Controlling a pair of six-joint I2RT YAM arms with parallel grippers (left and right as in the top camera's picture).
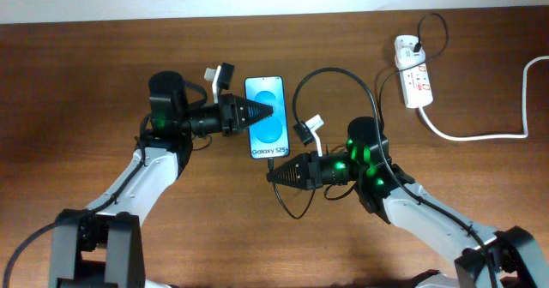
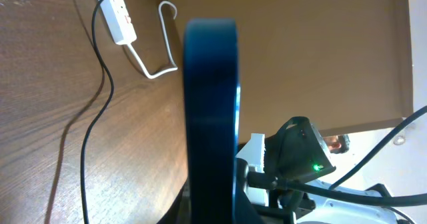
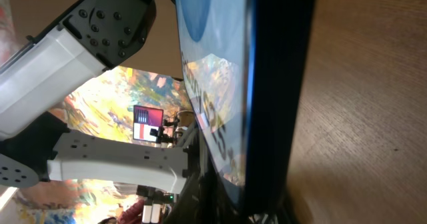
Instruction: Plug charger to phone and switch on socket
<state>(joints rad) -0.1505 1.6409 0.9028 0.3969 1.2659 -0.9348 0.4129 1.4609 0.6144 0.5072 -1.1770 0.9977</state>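
1. I see the phone [image 3: 277, 84] edge-on and very close, filling mid-frame: dark frame nearest, blue screen facing left.
2. Wooden table [image 3: 367, 117] lies to its right.
3. Left arm [image 3: 53, 57], white links and black joint, sits beyond the phone.

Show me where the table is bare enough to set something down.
Bare: the table's far-left stretch beyond the left gripper, and the front middle between the arms. Crowded: around the phone, charger and right gripper; also the socket with its white cord.
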